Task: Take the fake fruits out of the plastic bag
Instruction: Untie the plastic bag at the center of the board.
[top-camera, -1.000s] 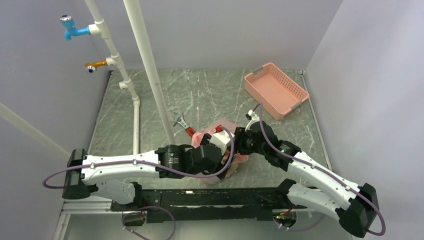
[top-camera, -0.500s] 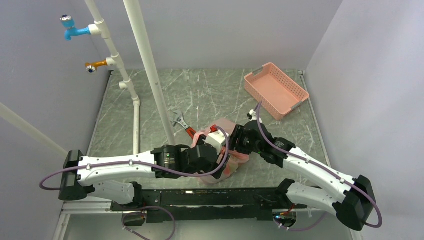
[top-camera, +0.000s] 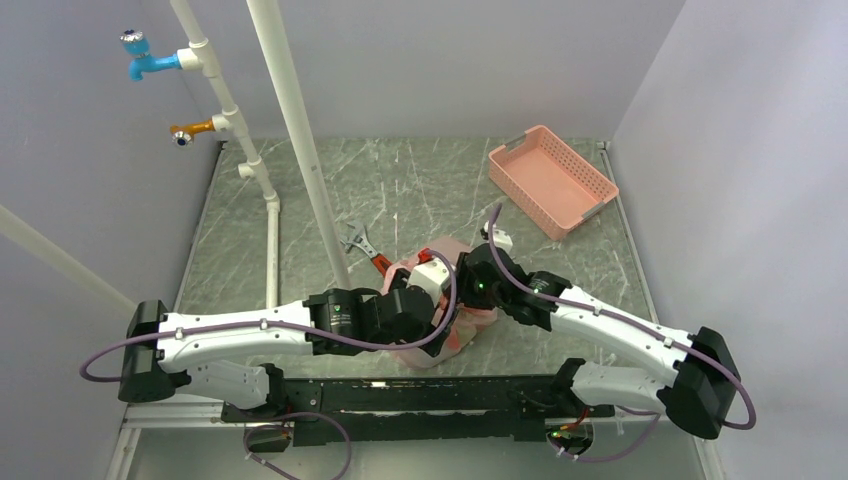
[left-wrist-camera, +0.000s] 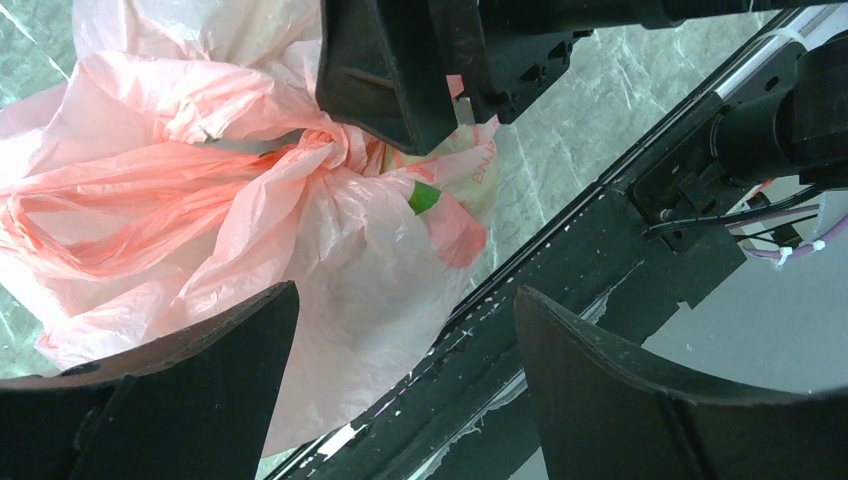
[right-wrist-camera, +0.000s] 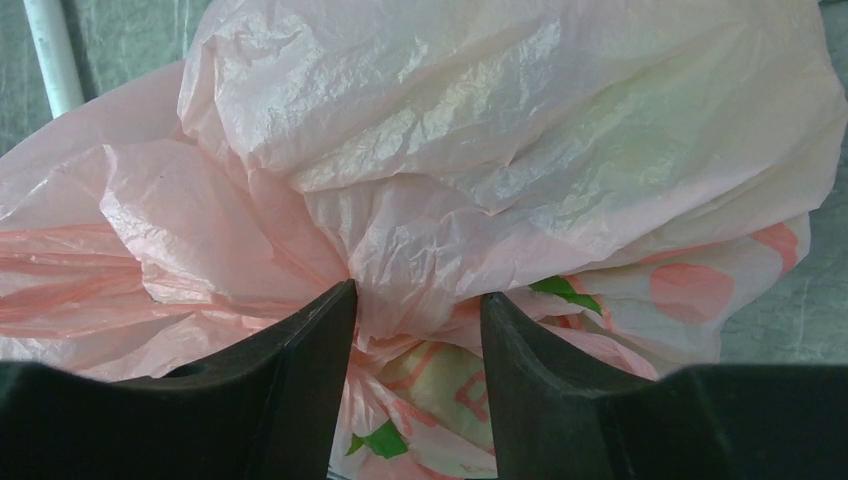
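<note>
Left of centre in the top view, the red-handled wrench (top-camera: 366, 252) lay just beside the plastic bag (top-camera: 450, 340), which sat crumpled at the lower middle of the marble table (top-camera: 420, 190). The left gripper (left-wrist-camera: 400, 310) hung over the bag with its fingers spread wide and clamping nothing, while the right gripper (right-wrist-camera: 415, 300) was still half open around a gathered fold of the pink plastic. The pink basket (top-camera: 552, 180) stood well apart at the upper right.
</note>
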